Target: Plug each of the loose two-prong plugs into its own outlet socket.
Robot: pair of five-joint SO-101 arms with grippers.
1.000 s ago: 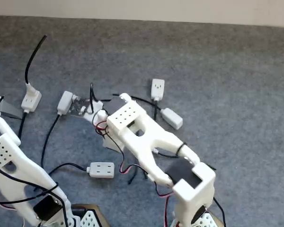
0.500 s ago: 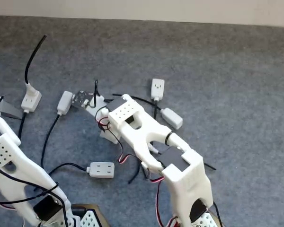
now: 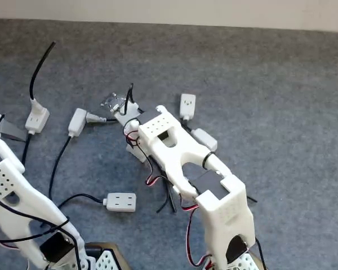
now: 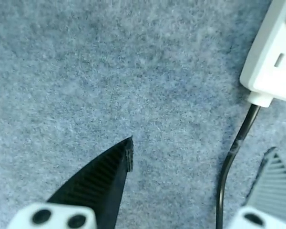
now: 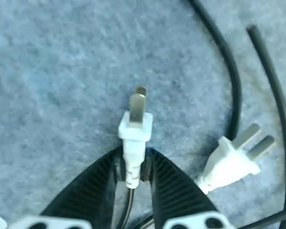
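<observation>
Grey felt-covered table (image 3: 281, 84); lying on it: white outlet sockets (image 3: 121, 202), loose two-prong plug (image 5: 231, 162), black cords (image 3: 38, 70).

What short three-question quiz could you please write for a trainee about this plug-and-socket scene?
1. Fill in: the left tool hangs ___ above the grey carpet.
2. True or false: the right tool is shut on a white plastic two-prong plug.
3. Choose one. The other white two-prong plug: A) lies loose on the carpet; B) sits in a socket; C) is held by the left tool.
Key: 1 open; 2 true; 3 A.
</observation>
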